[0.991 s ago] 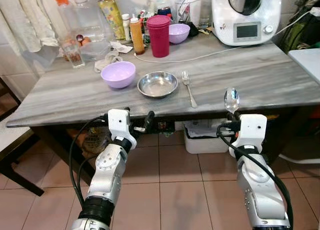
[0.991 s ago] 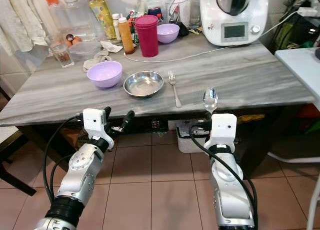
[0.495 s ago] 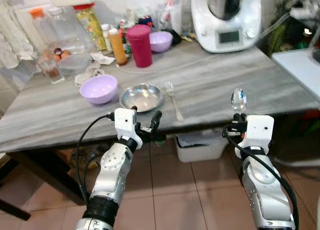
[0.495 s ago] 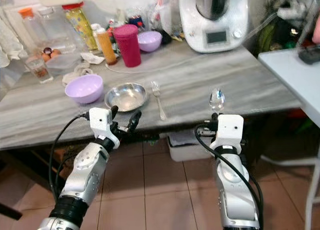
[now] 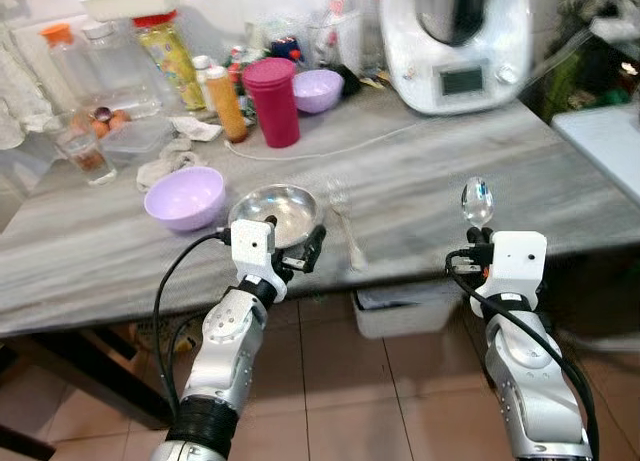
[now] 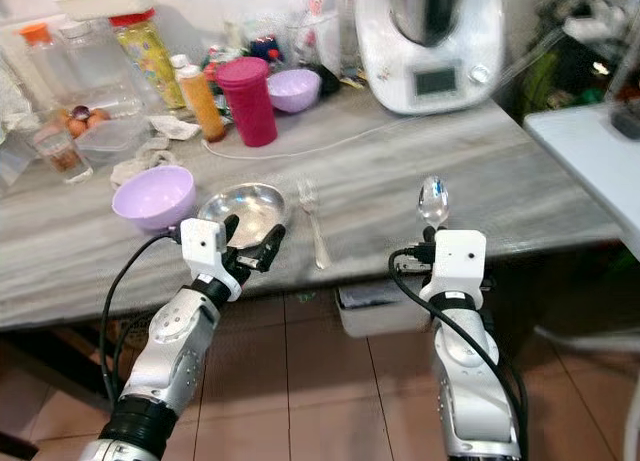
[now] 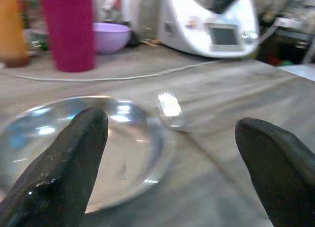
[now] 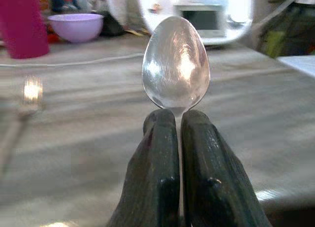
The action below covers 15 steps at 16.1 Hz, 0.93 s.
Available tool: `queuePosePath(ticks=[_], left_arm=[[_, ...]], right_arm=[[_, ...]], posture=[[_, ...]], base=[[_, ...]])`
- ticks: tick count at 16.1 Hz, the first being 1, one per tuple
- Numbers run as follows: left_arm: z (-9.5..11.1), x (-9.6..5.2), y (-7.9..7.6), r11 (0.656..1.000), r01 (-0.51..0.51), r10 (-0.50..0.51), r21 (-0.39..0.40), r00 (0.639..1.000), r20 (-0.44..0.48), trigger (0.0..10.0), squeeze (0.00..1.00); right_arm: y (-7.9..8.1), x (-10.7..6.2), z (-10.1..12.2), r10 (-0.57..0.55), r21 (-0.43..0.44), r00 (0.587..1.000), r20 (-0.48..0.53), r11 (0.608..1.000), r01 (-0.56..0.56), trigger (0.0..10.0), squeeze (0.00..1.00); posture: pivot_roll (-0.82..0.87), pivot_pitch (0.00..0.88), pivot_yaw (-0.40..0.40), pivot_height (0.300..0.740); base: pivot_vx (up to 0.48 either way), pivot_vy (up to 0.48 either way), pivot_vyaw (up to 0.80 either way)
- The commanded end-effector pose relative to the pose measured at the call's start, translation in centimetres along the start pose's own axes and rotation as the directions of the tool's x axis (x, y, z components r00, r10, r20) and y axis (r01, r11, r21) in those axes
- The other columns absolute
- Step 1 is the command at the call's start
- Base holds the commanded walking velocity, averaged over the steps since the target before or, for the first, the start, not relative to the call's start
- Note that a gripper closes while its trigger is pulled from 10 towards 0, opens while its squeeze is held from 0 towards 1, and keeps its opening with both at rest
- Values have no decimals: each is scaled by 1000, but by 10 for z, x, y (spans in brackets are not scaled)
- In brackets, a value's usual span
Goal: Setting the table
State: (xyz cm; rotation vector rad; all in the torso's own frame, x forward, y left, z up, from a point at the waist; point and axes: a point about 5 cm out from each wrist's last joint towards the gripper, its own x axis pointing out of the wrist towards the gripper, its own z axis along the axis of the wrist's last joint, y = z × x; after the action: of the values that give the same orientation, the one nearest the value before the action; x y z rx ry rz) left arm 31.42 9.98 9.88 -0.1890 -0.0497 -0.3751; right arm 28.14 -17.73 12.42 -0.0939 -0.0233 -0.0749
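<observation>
Right gripper clamped on the spoon, handle pinched between the two black fingers, bowl standing upright above the fingertips. Held just at the near edge of the table, not yet over it. Ahead of this gripper and toward the robot's left, a fork lying on the tabletop, blurred; just beyond the fork on that same side, a steel dish, then a lilac bowl further left.

Left gripper spread wide and empty, fingers apart, hovering at the near rim of the steel dish; seen along its fingers, the dish directly ahead and the fork tines just off the dish's right side.

Further back from both grippers: a magenta tumbler, a second lilac bowl, an orange bottle, jars and a glass toward the left, a white kitchen machine with its cable trailing across the marble-look top.

Step in hand, as judged: carrying the spoon to the place setting. Next move probably calls for reaching forward and left over the table edge, tipping the spoon flat, and laying it beside the fork or dish before letting go
</observation>
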Motion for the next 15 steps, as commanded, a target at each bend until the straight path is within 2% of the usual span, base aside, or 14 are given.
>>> queuePosePath(ticks=[1, 6, 8, 11, 13, 15], left_arm=[[4, -1, 9, 999, -31, 31, 15, 999, 4, 10000, 0], [4, -2, 12, 999, -49, 49, 18, 999, 2, 10000, 0], [6, -6, 22, 994, -96, 96, 52, 995, -8, 10000, 0], [9, -15, 34, 990, -111, 111, 83, 994, 2, 10000, 0], [8, -19, 38, 989, -102, 103, 104, 995, -6, 10000, 0], [6, -24, 35, 987, -58, 61, 148, 998, -14, 10000, 0]], right_arm=[[8, 1, 8, 30, 7, 999, 32, 1000, -30, 10000, 0], [8, 0, 9, 37, 5, 999, 39, 999, -38, 10000, 0], [11, -1, 13, 59, 15, 996, 65, 998, -60, 10000, 0], [9, -2, 12, 46, 12, 997, 59, 999, -47, 10000, 0], [8, -2, 11, 44, 19, 997, 57, 999, -45, 10000, 0], [9, -2, 10, 45, 31, 998, 53, 998, -46, 10000, 0]], posture=[[-301, 29, 111, 740], [-303, 30, 113, 740], [-306, 33, 115, 740], [-306, 33, 115, 740], [-305, 34, 116, 740], [-305, 34, 116, 740]], base=[[296, 0, 0], [233, 0, 0], [0, 0, 0], [0, 0, 0], [0, 0, 0], [0, 0, 0]])
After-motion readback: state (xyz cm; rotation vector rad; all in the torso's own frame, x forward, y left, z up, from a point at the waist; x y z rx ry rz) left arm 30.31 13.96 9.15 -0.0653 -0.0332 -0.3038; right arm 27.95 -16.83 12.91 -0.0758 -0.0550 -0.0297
